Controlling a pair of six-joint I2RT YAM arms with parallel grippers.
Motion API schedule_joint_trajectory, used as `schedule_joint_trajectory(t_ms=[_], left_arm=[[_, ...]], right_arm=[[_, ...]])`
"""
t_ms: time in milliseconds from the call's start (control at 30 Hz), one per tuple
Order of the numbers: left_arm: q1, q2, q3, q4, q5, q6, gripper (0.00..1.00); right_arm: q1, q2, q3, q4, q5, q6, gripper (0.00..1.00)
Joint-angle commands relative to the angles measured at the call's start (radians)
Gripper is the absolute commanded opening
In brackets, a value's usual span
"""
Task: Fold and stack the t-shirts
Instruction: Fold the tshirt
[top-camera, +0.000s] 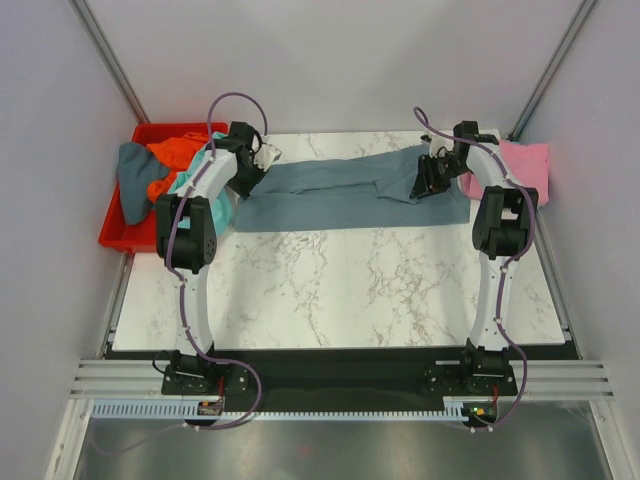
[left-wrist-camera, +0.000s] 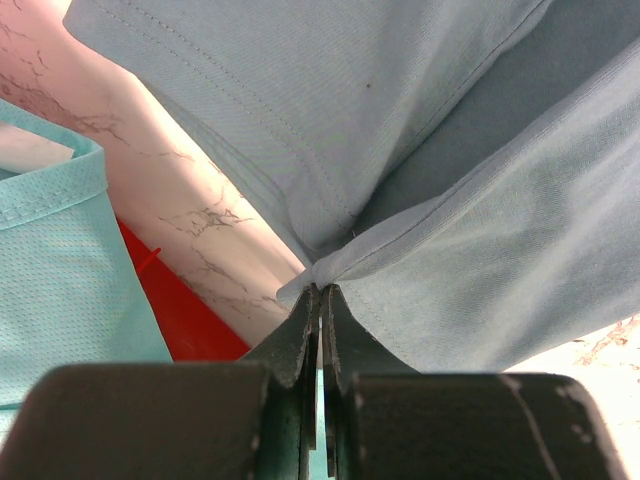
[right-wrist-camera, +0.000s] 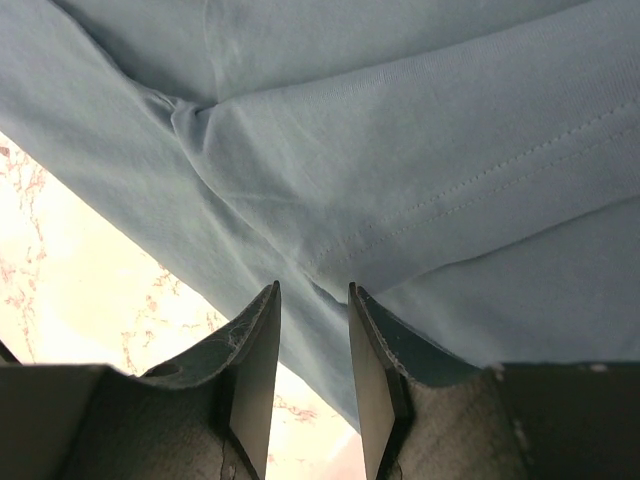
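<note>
As we look past the arm bases across the marble tabletop (top-camera: 340, 290), we find the slate blue-grey t-shirt (top-camera: 340, 190) stretched sideways along its far half. Our left end effector (left-wrist-camera: 320, 300) is clamped on a hem at the shirt's left end. Our right end effector (right-wrist-camera: 312, 300) sits at the right end, fingers narrowly apart, gripping nothing. Farther back, the pink t-shirt (top-camera: 528, 160) lies at the right corner. At the left, the teal t-shirt (top-camera: 190, 182) drapes beside the red bin (top-camera: 118, 232), which holds the orange t-shirt (top-camera: 175, 155).

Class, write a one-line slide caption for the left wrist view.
Left gripper pinching the blue-grey t-shirt at its hem; teal shirt and red bin beside it.
</note>
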Motion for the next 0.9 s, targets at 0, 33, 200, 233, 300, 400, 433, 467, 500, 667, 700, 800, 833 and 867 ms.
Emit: schedule_joint_trajectory(t_ms=[0, 33, 200, 233, 300, 400, 433, 467, 500, 667, 700, 800, 833, 867], left_arm=[[-0.003, -0.016, 0.02, 0.005, -0.006, -0.025, 0.02], [-0.003, -0.016, 0.021, 0.005, -0.005, -0.026, 0.02], [-0.003, -0.022, 0.014, 0.007, -0.001, -0.026, 0.02], [-0.003, -0.022, 0.012, 0.007, 0.0, -0.026, 0.02], [-0.003, -0.023, 0.011, 0.005, 0.0, -0.026, 0.02], [-0.003, -0.022, 0.011, 0.005, 0.002, -0.031, 0.02], [-0.003, -0.022, 0.011, 0.005, 0.003, -0.031, 0.02], [-0.003, -0.022, 0.012, 0.005, 0.002, -0.031, 0.02], [-0.003, -0.022, 0.012, 0.005, -0.001, -0.031, 0.02], [-0.003, -0.022, 0.009, 0.005, -0.001, -0.029, 0.02], [-0.003, -0.022, 0.009, 0.007, -0.003, -0.031, 0.02], [-0.003, -0.026, 0.009, 0.005, -0.005, -0.029, 0.02], [-0.003, -0.025, 0.008, 0.005, -0.006, -0.028, 0.02], [-0.003, -0.026, 0.006, 0.007, -0.008, -0.026, 0.02]], right_arm=[[-0.001, -0.082, -0.024, 0.0, 0.012, -0.025, 0.41], [-0.001, -0.083, -0.028, 0.0, 0.012, -0.025, 0.41], [-0.001, -0.063, -0.03, 0.0, 0.026, -0.023, 0.41], [0.0, -0.059, -0.029, 0.0, 0.029, -0.025, 0.41], [-0.001, -0.051, -0.024, -0.001, 0.037, -0.023, 0.41], [-0.001, -0.034, -0.013, 0.0, 0.043, -0.022, 0.41], [-0.001, -0.025, -0.007, 0.0, 0.044, -0.02, 0.4], [-0.001, -0.02, -0.004, -0.001, 0.046, -0.018, 0.4], [-0.001, -0.014, 0.002, 0.0, 0.05, -0.018, 0.4], [-0.001, 0.004, 0.013, 0.003, 0.057, -0.014, 0.4], [-0.001, 0.01, 0.016, 0.003, 0.055, -0.012, 0.4], [0.0, 0.018, 0.017, 0.011, 0.055, -0.009, 0.4], [0.0, 0.021, 0.019, 0.012, 0.053, -0.008, 0.39], [0.0, 0.023, 0.019, 0.014, 0.052, -0.006, 0.37]])
